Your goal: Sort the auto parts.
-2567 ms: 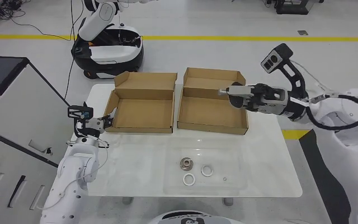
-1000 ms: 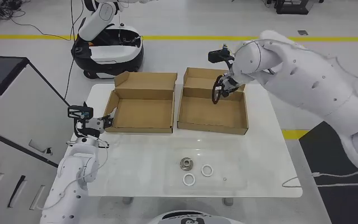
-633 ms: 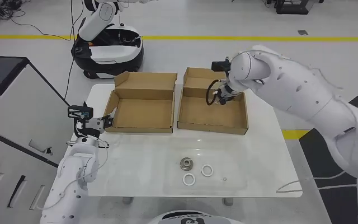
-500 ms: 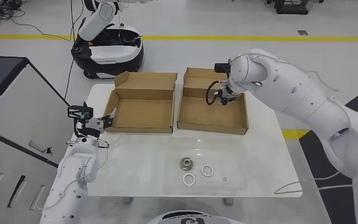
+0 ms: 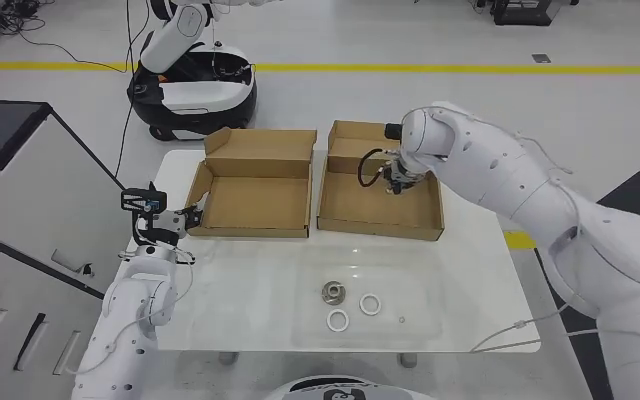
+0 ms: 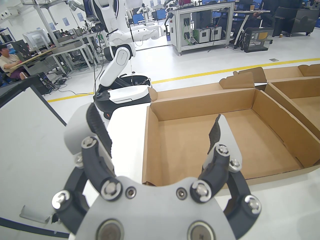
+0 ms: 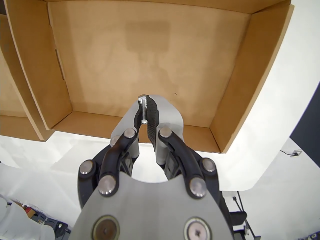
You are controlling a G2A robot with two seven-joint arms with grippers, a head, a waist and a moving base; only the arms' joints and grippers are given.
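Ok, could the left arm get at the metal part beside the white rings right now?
Probably yes: the left gripper has open, empty jaws, and nothing stands between it and the metal part.

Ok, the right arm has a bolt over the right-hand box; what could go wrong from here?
The bolt lies lengthwise between the fingers of the right gripper, held only by its thread, so it might slip or twist early. It hangs above the floor of the cardboard box, so once released it may bounce or roll. The tiny part near the white rings looks easy to miss later.
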